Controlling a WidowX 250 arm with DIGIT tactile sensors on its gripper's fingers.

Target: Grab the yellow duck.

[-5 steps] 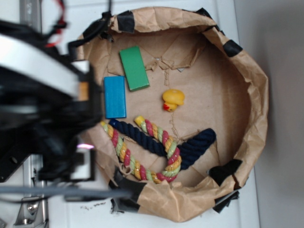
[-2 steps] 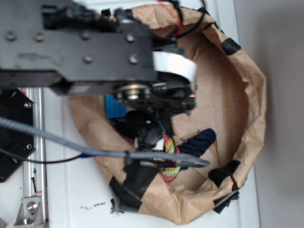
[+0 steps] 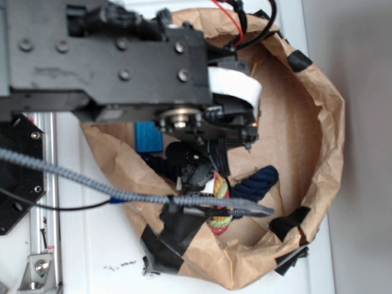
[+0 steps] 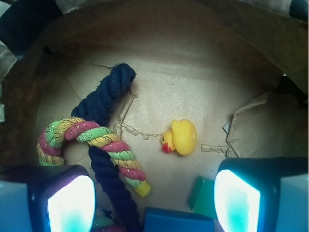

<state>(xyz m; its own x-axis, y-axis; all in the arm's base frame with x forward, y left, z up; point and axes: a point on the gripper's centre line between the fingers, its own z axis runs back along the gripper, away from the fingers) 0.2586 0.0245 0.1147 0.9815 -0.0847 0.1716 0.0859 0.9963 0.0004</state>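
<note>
The yellow duck [image 4: 181, 137] lies on the brown paper floor in the wrist view, its red beak pointing left. My gripper [image 4: 154, 203] hangs above the floor, open, with nothing between its two glowing pads. The duck sits ahead of the gap between the fingers, a little right of centre and apart from both. In the exterior view my arm [image 3: 122, 61] covers the middle of the bag and hides the duck.
A multicoloured braided rope [image 4: 96, 140] and a navy rope [image 4: 104, 104] lie left of the duck. A blue block [image 4: 178, 220] and a green block [image 4: 203, 197] lie between the fingers. A crumpled paper bag wall [image 3: 324, 122] rings everything.
The arm swung from the left edge over the bag and now hides the duck in the exterior view. Since 0.4 s ago it has shifted slightly right and down.
</note>
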